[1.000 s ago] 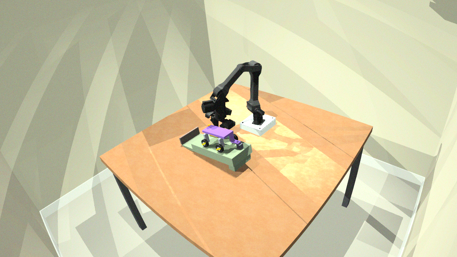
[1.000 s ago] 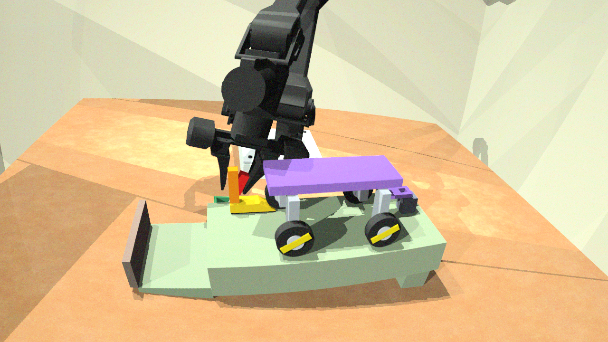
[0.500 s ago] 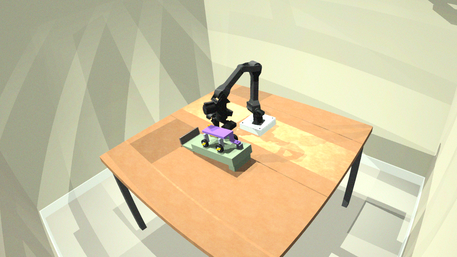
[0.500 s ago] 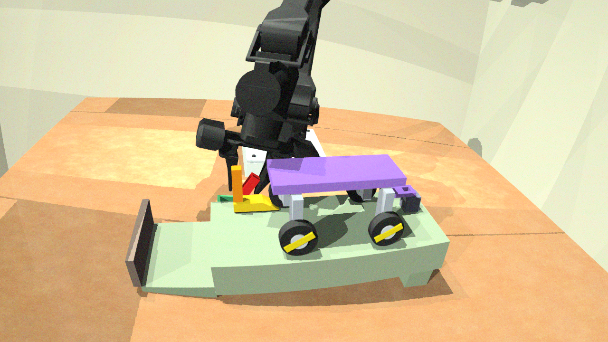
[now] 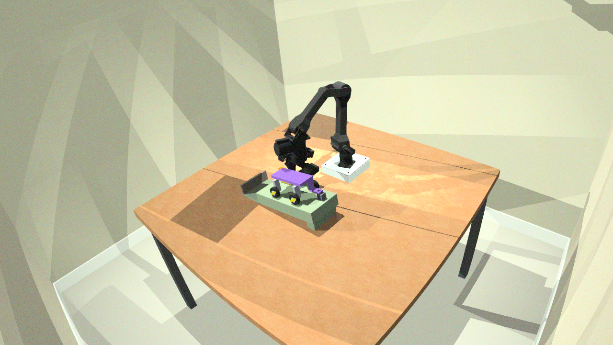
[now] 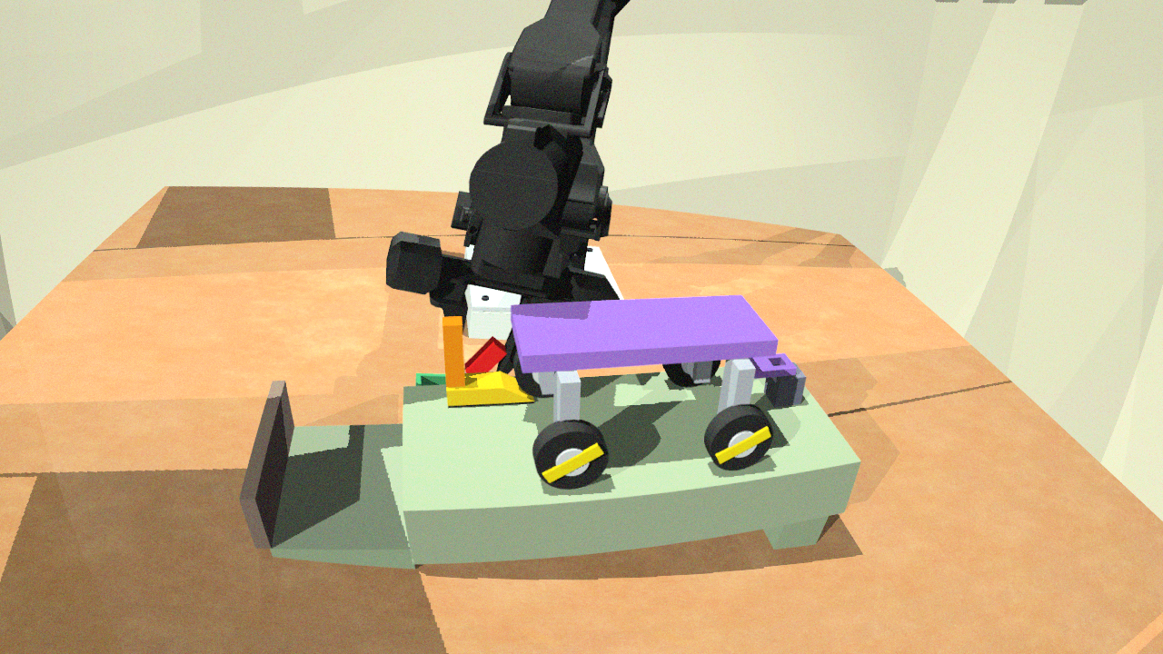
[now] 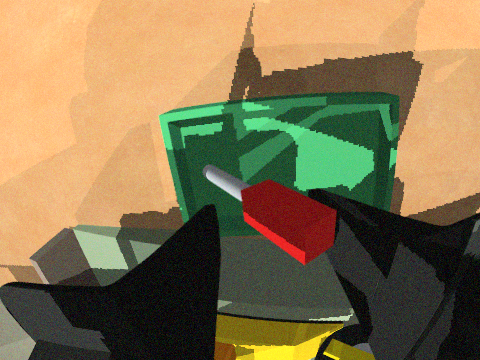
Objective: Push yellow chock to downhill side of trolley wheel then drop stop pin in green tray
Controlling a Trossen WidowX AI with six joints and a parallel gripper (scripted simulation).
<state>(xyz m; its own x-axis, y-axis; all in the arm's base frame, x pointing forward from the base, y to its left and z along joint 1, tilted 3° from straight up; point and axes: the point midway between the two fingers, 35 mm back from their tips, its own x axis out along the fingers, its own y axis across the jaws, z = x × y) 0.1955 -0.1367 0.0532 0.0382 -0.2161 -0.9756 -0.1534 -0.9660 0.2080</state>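
My gripper is open, low behind the downhill end of the ramp. The stop pin lies tilted between the spread fingers, its red head against or near one finger and away from the other. Its metal shank points over the green tray; whether it rests in the tray is unclear. The yellow chock stands on the ramp, its nose at the far downhill wheel of the purple trolley. The bracket hole at the trolley's uphill end shows no pin.
A dark end board stands across the ramp's low end. The chock's orange handle rises close to the fingers. The arm's white base is behind the trolley.
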